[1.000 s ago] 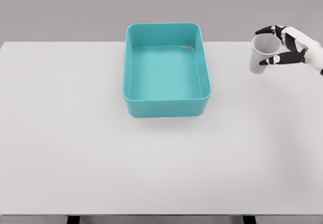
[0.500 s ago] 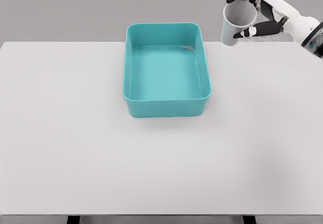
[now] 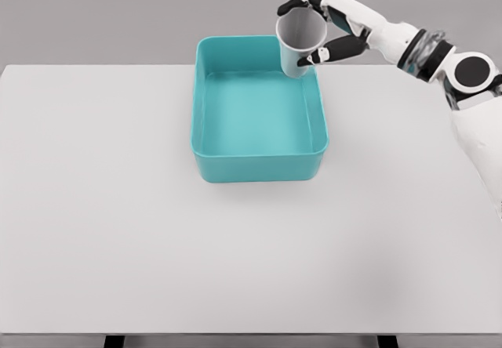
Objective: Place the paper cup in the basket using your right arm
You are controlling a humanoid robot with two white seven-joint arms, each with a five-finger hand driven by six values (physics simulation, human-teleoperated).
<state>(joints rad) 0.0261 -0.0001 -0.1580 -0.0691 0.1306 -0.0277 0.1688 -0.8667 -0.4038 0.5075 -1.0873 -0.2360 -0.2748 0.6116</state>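
A grey paper cup (image 3: pixel 298 44) hangs upright in the air over the far right corner of the teal basket (image 3: pixel 205 140), its mouth tipped slightly toward me. My right hand (image 3: pixel 318 28) is shut on the paper cup, black fingers wrapped around its rim and side, with the white arm reaching in from the right edge. The teal basket is a rectangular bin on the white table, and nothing shows inside it. My left arm is out of view.
The white table (image 3: pixel 118 230) stretches wide around the basket to the left, right and front. Its front edge runs along the bottom of the view, and a grey wall stands behind it.
My right hand has carried the paper cup up and to the left, from beside the table's right edge to above the basket's far right corner.
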